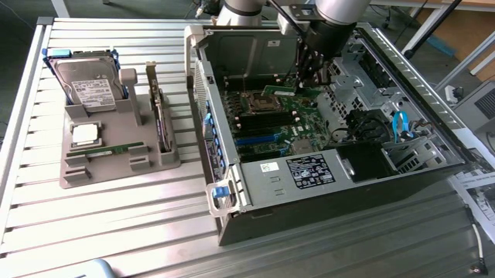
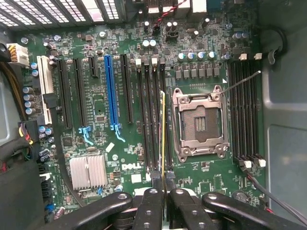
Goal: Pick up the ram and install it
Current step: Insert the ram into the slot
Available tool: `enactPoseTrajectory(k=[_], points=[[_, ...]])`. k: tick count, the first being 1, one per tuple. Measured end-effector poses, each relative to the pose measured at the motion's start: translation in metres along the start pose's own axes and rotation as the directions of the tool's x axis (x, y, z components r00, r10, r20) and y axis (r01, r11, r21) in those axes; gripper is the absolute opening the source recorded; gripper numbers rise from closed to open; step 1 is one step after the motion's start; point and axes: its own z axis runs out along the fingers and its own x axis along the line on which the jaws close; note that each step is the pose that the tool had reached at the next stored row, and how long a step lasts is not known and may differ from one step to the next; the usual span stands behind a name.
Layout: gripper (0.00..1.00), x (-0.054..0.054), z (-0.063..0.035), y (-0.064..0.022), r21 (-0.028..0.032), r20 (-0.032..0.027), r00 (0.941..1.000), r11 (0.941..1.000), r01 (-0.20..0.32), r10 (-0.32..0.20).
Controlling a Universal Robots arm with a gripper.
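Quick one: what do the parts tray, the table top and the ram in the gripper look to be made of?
Parts tray: matte grey with shaped slots, probably plastic.
Table top: ribbed bare metal with glare off the slats, likely aluminium.
Ram: green circuit board. The wrist view shows it edge-on, thin with a yellowish edge, clamped in the gripper.

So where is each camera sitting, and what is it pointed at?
Exterior view: above the table, looking down into the open case; the arm shows.
Wrist view: on the wrist, facing the motherboard; the gripper shows, shut on the ram.
Both share the motherboard, CPU socket and ram.
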Motion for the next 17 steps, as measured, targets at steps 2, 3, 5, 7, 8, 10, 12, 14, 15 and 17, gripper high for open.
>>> enactPoseTrajectory(k=[2,3,5,7,8,10,12,14,15,17], points=[[0.13,0.0000,0.0007,0.0000,0.0000,0.0000,1.0000,1.0000,0.000,0.000],[0.13,0.0000,0.0011,0.0000,0.0000,0.0000,1.0000,1.0000,0.000,0.000],[0.13,0.0001,0.0020,0.0001,0.0000,0.0000,1.0000,1.0000,0.000,0.000],[0.13,0.0002,0.0031,0.0001,0.0000,0.0000,1.0000,1.0000,0.000,0.000],[0.13,0.0002,0.0036,0.0002,0.0000,0.0000,1.0000,1.0000,0.000,0.000],[0.13,0.0002,0.0044,0.0002,0.0000,0.0001,1.0000,1.0000,0.000,0.000],[0.13,0.0003,0.0050,0.0002,-0.0001,0.0000,1.0000,1.0000,0.000,0.000],[0.13,0.0003,0.0056,0.0002,0.0000,-0.0001,1.0000,1.0000,0.000,0.000],[0.13,0.0003,0.0059,0.0002,0.0000,0.0000,1.0000,1.0000,0.000,0.000],[0.13,0.0003,0.0066,0.0003,0.0000,0.0000,1.0000,1.0000,0.000,0.000]])
